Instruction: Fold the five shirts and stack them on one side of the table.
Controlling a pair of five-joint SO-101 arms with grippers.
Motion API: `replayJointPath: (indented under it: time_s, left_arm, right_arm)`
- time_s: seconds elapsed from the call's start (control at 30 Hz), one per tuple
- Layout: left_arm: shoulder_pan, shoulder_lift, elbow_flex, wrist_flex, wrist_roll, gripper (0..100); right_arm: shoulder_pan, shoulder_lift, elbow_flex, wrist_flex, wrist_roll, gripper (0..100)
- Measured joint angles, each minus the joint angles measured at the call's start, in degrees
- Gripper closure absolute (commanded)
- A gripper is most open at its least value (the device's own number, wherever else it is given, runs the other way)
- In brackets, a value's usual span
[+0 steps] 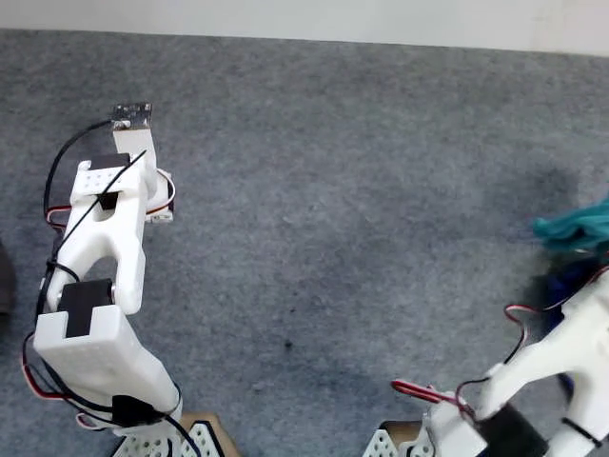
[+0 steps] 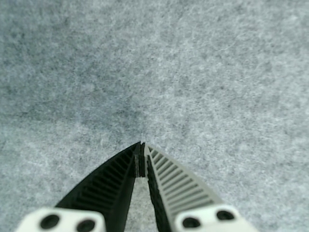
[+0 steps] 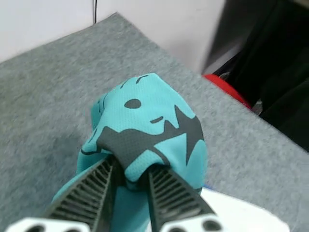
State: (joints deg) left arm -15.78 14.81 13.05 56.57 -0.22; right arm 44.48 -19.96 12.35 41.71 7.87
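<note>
Teal shirt (image 3: 145,125) is clamped, bunched, in the right pincer (image 3: 130,166) at the surface's (image 1: 333,190) right edge. The left pincer (image 2: 142,149) is closed and empty. This looks like the fetching step; the next move calls for spreading it flat mid-surface.

this looks like a robot lab. the white left arm (image 1: 100,257) at 7 o'clock and the right arm (image 1: 561,362) at 5 o'clock stand on a grey felt table (image 1: 362,190). a plain wall (image 1: 381,19) runs along 12 o'clock.

shirt (image 3: 145,121) is teal w/ a dark grey graphic print, table (image 1: 333,190) = mottled grey, left arm (image 1: 100,248) white, left gripper (image 2: 143,151) 1 black + 1 pale grey finger.
</note>
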Motion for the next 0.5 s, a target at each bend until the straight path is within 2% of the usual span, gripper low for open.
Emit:
replayJointPath:
  time_s: [0.27,0.5]
  left_arm:
    - [0.0,0.0,0.2,0.0,0.0,99]
    - [0.0,0.0,0.9,-1.4,0.0,99]
  right_arm:
    - [-0.4,13.0,-16.1,1.8,1.1,99.1]
    - [-0.7,27.1,-40.7,20.7,1.1,99.1]
